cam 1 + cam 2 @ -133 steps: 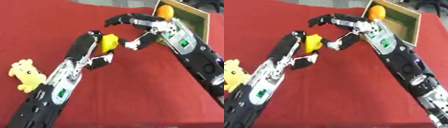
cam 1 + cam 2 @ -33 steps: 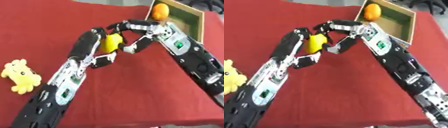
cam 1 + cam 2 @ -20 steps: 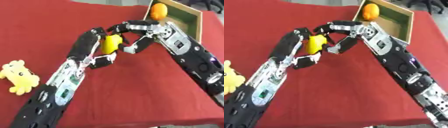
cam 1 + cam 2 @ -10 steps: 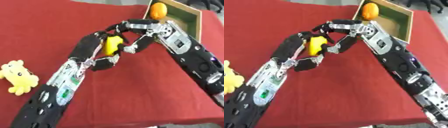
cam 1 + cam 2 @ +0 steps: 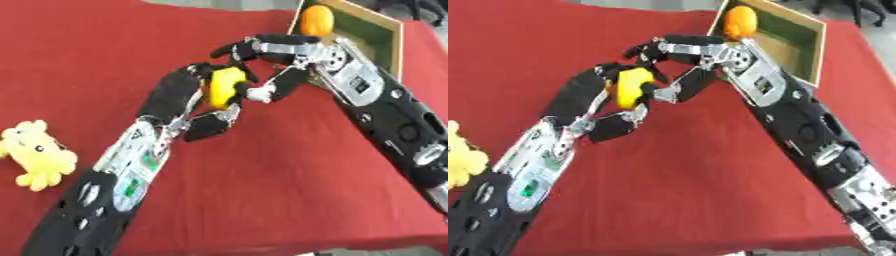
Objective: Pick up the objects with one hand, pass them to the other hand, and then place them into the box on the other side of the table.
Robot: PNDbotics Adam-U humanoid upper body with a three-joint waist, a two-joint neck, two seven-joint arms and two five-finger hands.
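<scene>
A yellow rounded object (image 5: 221,89) is held above the red table, between both hands. My left hand (image 5: 179,92) reaches up from the lower left, its fingers curled round the object's left side and underside. From the right, my right hand (image 5: 278,50) arches its fingers over the top, and its thumb presses on the right side. The open box (image 5: 378,37), green inside, stands at the far right corner. An orange rounded object (image 5: 316,19) sits at its near left edge.
A yellow plush toy (image 5: 35,156) lies on the red cloth at the left, beside my left forearm. My right forearm crosses the table's right side, in front of the box. The table's front edge runs along the bottom.
My right hand has come down from just beside the yellow object onto it, fingers and thumb closing round it. My left hand still holds it and has sunk slightly.
</scene>
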